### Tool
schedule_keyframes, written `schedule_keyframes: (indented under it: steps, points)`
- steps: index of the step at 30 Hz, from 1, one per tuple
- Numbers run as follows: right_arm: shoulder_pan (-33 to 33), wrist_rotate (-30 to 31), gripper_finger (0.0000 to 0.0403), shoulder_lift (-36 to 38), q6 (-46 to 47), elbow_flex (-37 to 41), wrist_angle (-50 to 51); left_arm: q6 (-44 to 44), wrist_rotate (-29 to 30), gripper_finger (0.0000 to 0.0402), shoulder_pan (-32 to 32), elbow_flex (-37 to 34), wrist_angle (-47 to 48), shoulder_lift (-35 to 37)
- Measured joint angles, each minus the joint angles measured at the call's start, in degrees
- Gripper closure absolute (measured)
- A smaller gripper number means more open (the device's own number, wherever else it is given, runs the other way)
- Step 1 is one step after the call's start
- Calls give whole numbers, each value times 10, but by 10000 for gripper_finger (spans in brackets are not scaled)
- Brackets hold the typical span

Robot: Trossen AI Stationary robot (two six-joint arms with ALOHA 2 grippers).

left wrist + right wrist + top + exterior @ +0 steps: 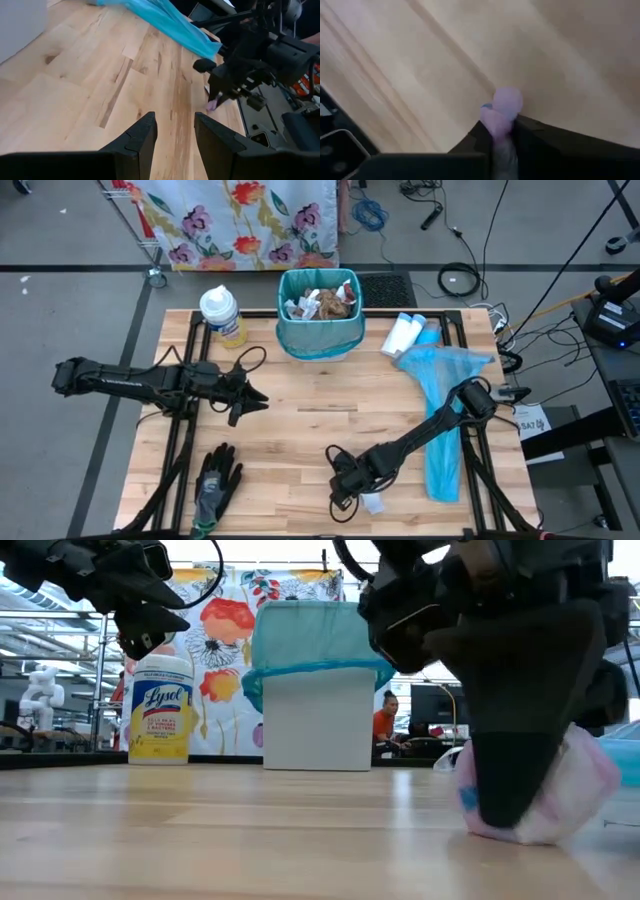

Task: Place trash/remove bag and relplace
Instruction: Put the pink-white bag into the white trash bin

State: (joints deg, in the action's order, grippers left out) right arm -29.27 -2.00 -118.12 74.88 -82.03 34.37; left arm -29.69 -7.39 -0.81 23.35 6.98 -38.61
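A white bin (315, 730) lined with a teal bag (318, 340) stands at the table's far middle, with crumpled trash (325, 302) inside it. Near the front edge, right of the middle, my right gripper (345, 492) is shut on a small pinkish-purple piece of trash (505, 106) that lies on the wood. A spare blue bag (440, 410) lies flat along the table's right side, under the right arm. My left gripper (175, 137) hangs open over the left middle of the table (250, 395), with nothing between its fingers. My right gripper pinches the small crumpled piece of trash (499, 120) between its two fingers. The fingers come from above, pointing steeply down. The piece bulges out beside the fingers (575, 790) and its underside rests on the table.
A Lysol wipes tub (222, 315) stands left of the bin, and white bottles (405, 335) lie to its right. A black-and-grey glove (215, 485) lies at the front left. A flowered cloth (240, 220) hangs beyond the far edge. Bare wood lies between the arms.
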Motion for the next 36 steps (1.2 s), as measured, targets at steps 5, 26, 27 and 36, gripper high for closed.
schedule_keyframes:
  steps: [5,26,27,36]
  points:
    - [41,51,377,87,-43,-1,97,0,3,265,0,0,0,0]
    - [387,117,386,342,-521,-20,-59,6,133,265,0,0,-4,0]
    - [404,109,386,337,-538,-26,-65,6,140,265,1,0,-5,0]
    - [507,90,369,285,-674,-56,-168,2,159,265,1,0,-5,0]
